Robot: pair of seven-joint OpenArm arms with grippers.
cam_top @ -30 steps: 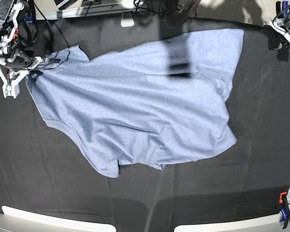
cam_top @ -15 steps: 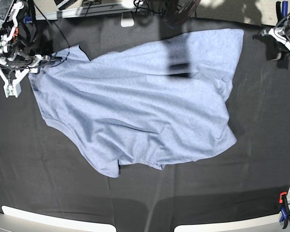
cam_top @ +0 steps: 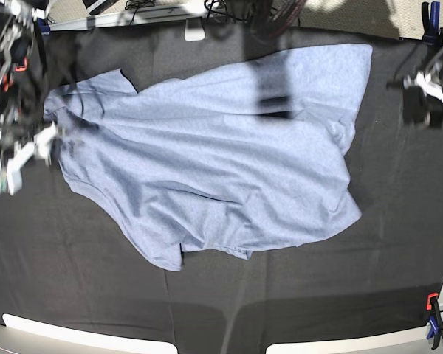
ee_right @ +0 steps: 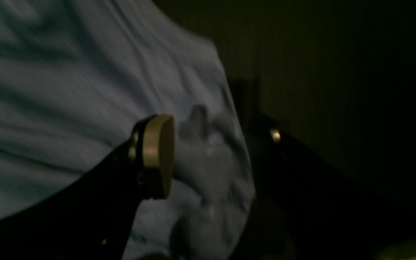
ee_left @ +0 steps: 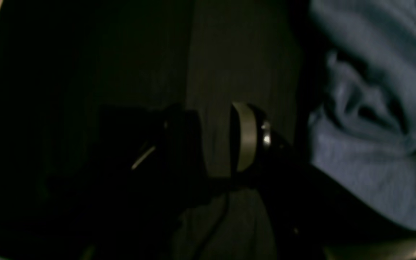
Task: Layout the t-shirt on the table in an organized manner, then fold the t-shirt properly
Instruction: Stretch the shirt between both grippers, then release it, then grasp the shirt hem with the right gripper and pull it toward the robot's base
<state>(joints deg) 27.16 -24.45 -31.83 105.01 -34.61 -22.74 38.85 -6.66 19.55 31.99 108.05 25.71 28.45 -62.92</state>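
Near bottom right of the base view: an orange and blue clamp (cam_top: pixel 432 318) on the table (cam_top: pixel 74 280) edge. Black cloth bare across the lower frame. Mid-frame: the t-shirt (cam_top: pixel 214 155) spread wrinkled, plain blue-grey side up, slanting from upper right down to a hem just left of bottom centre, one corner reaching toward the upper left. No lettering visible.

At left edge, blurred: right gripper (cam_top: pixel 22 151) beside the shirt's left margin. In the right wrist view, right gripper (ee_right: pixel 208 155) with jaws apart, tan pad (ee_right: pixel 157 155) over the t-shirt (ee_right: pixel 67 90), a bunched bit of cloth edge between the fingers, not pinched.

At upper right, off the cloth: left gripper (cam_top: pixel 421 85), just clear of the shirt. In the left wrist view, left gripper (ee_left: pixel 208 144) with jaws apart over dark table (ee_left: pixel 244 54), the t-shirt (ee_left: pixel 374 108) rumpled at frame right. Far edge: cables along the top.
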